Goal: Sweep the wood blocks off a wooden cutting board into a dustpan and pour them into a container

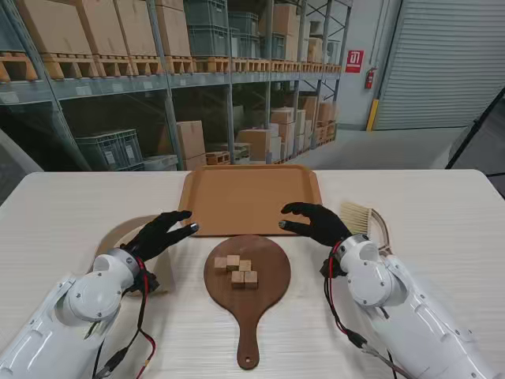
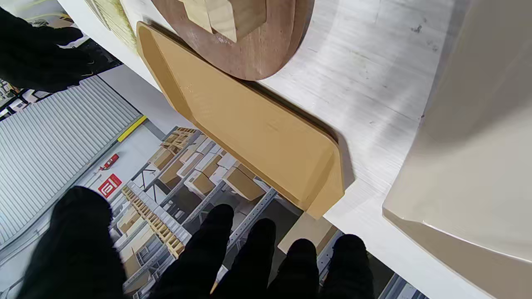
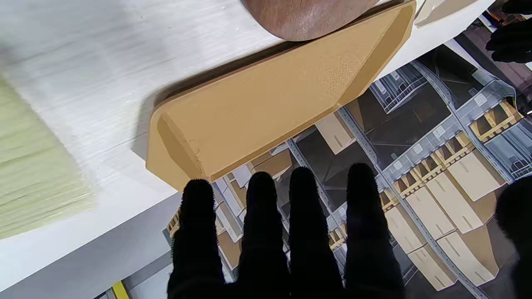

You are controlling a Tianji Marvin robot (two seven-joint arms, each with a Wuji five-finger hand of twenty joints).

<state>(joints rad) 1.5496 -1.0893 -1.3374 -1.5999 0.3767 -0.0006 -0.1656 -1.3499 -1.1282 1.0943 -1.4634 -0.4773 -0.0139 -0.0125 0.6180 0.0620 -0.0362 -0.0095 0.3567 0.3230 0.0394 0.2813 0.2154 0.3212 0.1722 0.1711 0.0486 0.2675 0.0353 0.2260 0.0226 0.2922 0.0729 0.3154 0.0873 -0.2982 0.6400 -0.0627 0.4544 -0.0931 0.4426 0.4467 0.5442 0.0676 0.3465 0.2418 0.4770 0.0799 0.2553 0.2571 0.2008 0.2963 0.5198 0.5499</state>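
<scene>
Left hand [image 1: 162,231]: fingers spread, holding nothing, above the dustpan [image 1: 118,234].
Right hand [image 1: 318,222]: fingers spread, empty, brush [image 1: 359,216] just beside.
Blocks [image 1: 237,269]: on round cutting board [image 1: 272,276], between both hands.
Tray [image 1: 251,199]: beyond fingertips of both hands, touching the board's far edge.

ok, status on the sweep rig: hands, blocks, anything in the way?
Left hand and right hand open, empty. Wood blocks on cutting board, unswept. Brush and dustpan untouched. Tray beyond the board, nothing blocking.
</scene>
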